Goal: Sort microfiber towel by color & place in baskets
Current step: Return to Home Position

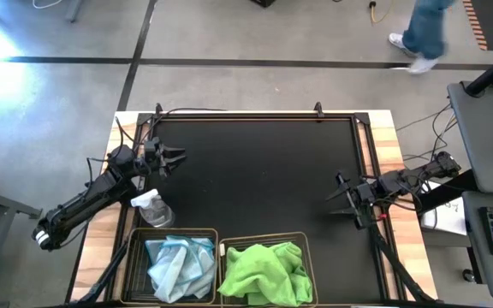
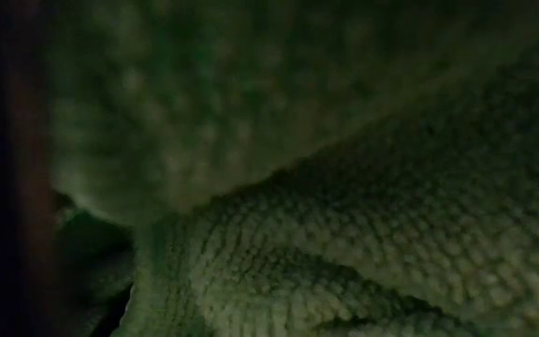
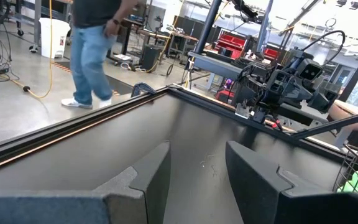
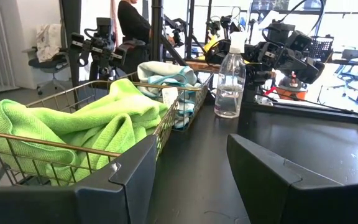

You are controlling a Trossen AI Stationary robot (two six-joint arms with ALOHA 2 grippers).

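Two wire baskets stand side by side at the table's near edge. The left basket (image 1: 175, 230) holds crumpled pale blue towels (image 1: 179, 265). The right basket (image 1: 264, 239) holds lime green towels (image 1: 264, 272), which also fill the low view (image 2: 344, 215). The right wrist view shows the green towels (image 4: 86, 124) piled above their basket's rim (image 4: 55, 144), with the blue towels (image 4: 166, 74) beyond. My left gripper (image 1: 171, 158) stands open over the table's left side, level. My right gripper (image 1: 336, 198) stands open at the right side, level. Neither has anything between its fingers (image 3: 197, 180) (image 4: 191, 180).
A clear spray bottle (image 1: 152, 208) stands upright just behind the blue basket, near my left arm; the right wrist view shows the bottle too (image 4: 230, 81). The black mat (image 1: 264, 171) lies bare between the arms. A person (image 1: 422, 34) walks on the floor beyond the far edge.
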